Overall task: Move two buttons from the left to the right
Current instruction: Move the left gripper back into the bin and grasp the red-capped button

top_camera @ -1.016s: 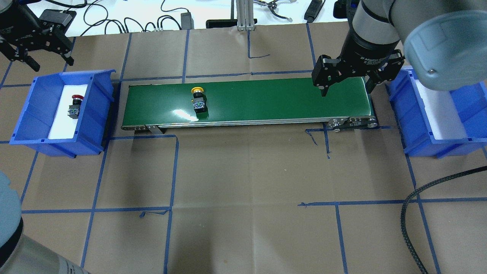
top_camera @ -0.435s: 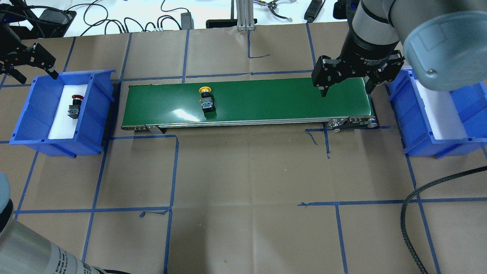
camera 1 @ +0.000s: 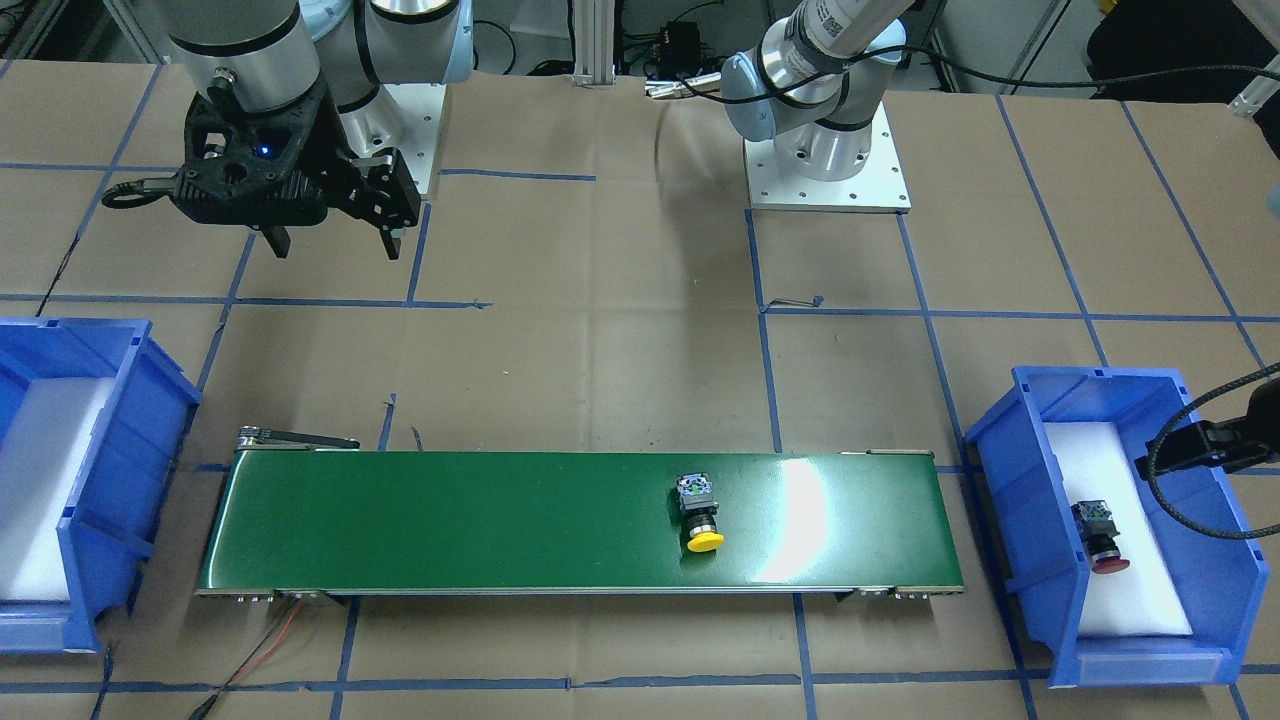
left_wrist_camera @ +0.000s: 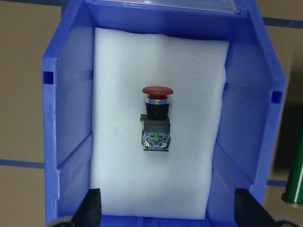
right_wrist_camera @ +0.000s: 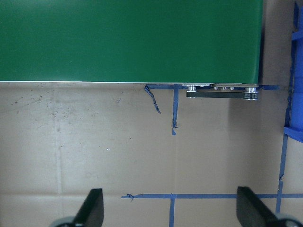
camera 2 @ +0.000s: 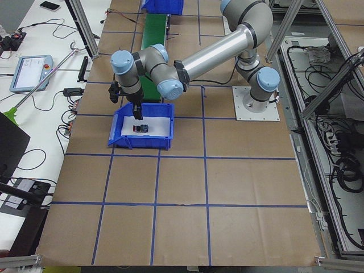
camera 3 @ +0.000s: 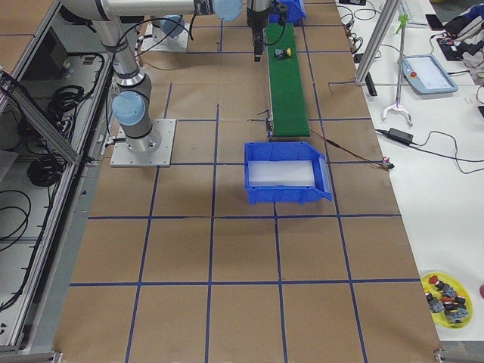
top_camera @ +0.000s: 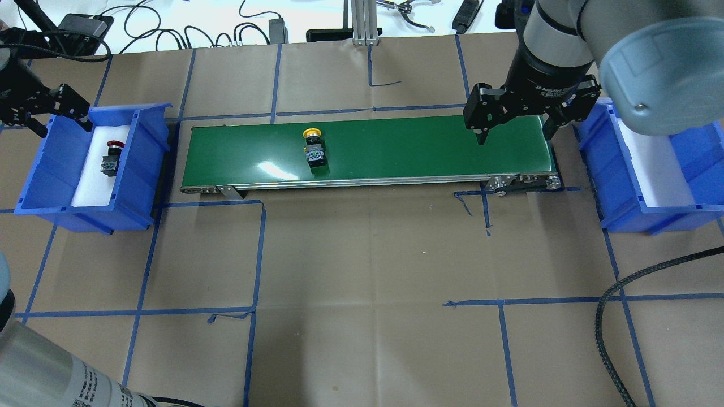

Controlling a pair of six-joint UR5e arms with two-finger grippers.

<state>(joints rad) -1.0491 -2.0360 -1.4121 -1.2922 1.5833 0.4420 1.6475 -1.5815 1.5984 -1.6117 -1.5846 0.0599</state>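
Brown paper tabletop (top_camera: 367, 254), blue tape grid. On the green conveyor belt (top_camera: 407, 147), left of centre, lies the yellow-capped black push-button (top_camera: 314, 151). The red-capped push-button (top_camera: 111, 157) sits in the far-left blue plastic bin (top_camera: 153, 147). Both the left gripper (left_wrist_camera: 170, 210) and the right gripper (top_camera: 515, 137) are spread wide and empty.

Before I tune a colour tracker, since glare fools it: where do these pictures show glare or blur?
Front-facing view: a white glare patch on the glossy green conveyor belt, beside the yellow-capped black push-button but off it. Overhead view: smaller glare near the belt's lower edge. Left wrist view: the red-capped push-button is sharp, evenly lit.
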